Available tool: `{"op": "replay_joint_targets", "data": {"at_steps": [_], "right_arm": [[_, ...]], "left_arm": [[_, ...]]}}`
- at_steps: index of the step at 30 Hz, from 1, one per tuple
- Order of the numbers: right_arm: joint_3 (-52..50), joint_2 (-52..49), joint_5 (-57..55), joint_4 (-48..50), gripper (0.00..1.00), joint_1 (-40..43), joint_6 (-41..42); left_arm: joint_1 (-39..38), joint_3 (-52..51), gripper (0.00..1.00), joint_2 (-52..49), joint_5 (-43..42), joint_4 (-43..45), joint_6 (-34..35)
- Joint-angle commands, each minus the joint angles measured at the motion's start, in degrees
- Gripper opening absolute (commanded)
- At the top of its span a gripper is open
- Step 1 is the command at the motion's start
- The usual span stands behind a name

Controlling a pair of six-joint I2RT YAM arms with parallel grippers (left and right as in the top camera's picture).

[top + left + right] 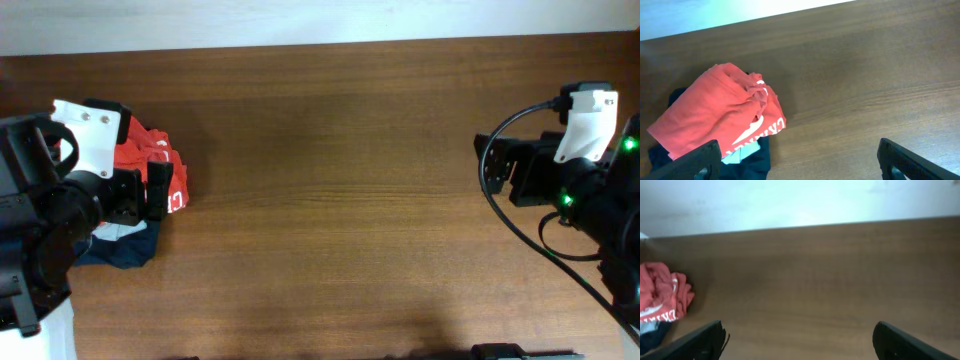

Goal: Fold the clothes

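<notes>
A bunched heap lies at the table's left edge. Its top piece is a red garment (150, 155) (715, 112) (660, 292) with white print. Under that lie a light blue piece (742, 152) and a dark navy garment (125, 250) (752, 167). I cannot tell whether the clothes of the task are inside this heap. My left gripper (150, 192) (800, 165) hovers over the heap's right side, jaws wide open and empty. My right gripper (492, 165) (800, 342) is at the far right above bare wood, also open with nothing in it.
The brown wooden table (330, 200) runs between the two arms. A pale wall edge (300, 20) borders the far side. A cable (520, 230) loops from the right arm. The left arm's body (40, 230) covers part of the heap.
</notes>
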State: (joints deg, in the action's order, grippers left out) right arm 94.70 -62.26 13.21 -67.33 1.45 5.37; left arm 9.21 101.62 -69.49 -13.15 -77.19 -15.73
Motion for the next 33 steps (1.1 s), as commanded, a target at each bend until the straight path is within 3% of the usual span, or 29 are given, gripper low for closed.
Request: {"op": "replay_joint_targets", "data": {"at_steps": [1,12,18,23,28,33], "right_arm": [[0.13,-0.24,1.6,-1.66,0.99,0.11,-0.46],[0.11,-0.55,1.16,-5.99,0.99,0.11,-3.74],[-3.06,8.61,1.14,3.21,0.99,-0.35,-11.41],[-25.57,25.94,1.16,15.41,0.99,-0.33,-17.35],[-48.24,38.45,4.42,20.9,0.99,-0.33,-16.46],[-72.3,51.74,4.35,34.07,0.99,-0.33,-12.39]], "left_arm": [[-0.22,-0.15,0.99,0.09,-0.61,-0.09,-1.29],[-0.22,-0.15,0.99,0.09,-0.61,-0.09,-1.29],[-0.22,-0.15,0.99,0.09,-0.61,-0.09,-1.29],[-0.22,-0.15,0.99,0.09,-0.61,-0.09,-1.29],[-0.22,-0.15,0.99,0.09,-0.61,-0.09,-1.29],[-0.22,-0.15,0.99,0.09,-0.61,-0.09,-1.29]]}}
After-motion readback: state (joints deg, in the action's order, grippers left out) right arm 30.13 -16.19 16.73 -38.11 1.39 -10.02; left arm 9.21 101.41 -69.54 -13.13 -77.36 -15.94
